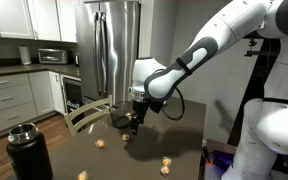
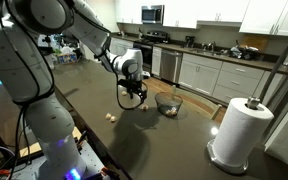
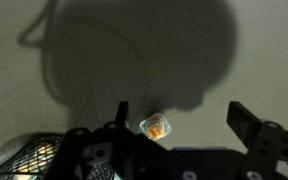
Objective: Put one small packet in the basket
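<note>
Packet (image 3: 156, 126): on the table (image 3: 104, 50), between the jaws.
Jaws: spread wide, holding nothing.
Basket (image 3: 29, 158): near the packet.

Basket (image 3: 29, 158) cut by wrist-view corner; packets (image 1: 102, 144) too small to identify

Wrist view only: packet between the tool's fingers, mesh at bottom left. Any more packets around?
Observer: Yes, other packets lie scattered on the table, apart from the tool.
Operator: Which way is the basket?
Observer: The basket stands beside the tool, on the side toward a paper towel roll.
Operator: Other obstacles?
Observer: A black flask stands in the foreground of an exterior view, far from the tool.
</note>
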Robot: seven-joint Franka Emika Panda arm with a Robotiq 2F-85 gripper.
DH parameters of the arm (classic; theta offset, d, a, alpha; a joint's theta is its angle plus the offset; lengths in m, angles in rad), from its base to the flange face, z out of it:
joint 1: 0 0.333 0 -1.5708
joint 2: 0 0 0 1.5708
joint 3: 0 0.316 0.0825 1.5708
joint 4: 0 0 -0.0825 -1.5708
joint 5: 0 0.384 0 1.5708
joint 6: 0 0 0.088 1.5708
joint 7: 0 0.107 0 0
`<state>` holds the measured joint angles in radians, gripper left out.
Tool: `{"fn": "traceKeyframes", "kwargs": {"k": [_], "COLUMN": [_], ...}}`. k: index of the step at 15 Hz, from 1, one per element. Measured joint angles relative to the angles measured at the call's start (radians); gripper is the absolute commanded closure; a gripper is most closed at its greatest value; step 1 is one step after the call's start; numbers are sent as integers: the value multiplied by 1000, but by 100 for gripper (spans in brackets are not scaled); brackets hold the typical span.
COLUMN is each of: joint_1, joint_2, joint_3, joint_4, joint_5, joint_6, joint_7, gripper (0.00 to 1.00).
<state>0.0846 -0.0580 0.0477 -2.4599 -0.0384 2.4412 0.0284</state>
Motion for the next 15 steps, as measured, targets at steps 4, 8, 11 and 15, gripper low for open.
{"fn": "traceKeyframes", "kwargs": {"k": [4, 8, 11, 15], "joint_1": [-1, -7, -11, -20], "joint_2": [127, 222, 275, 330], "joint_3": [5, 2, -4, -17], "joint_4": [114, 239, 317, 378], "joint_5": [0, -1, -4, -6], "joint_6": [-25, -118, -187, -217], "joint_7": [-24, -48, -55, -67], "gripper": [0, 0, 0, 0]}}
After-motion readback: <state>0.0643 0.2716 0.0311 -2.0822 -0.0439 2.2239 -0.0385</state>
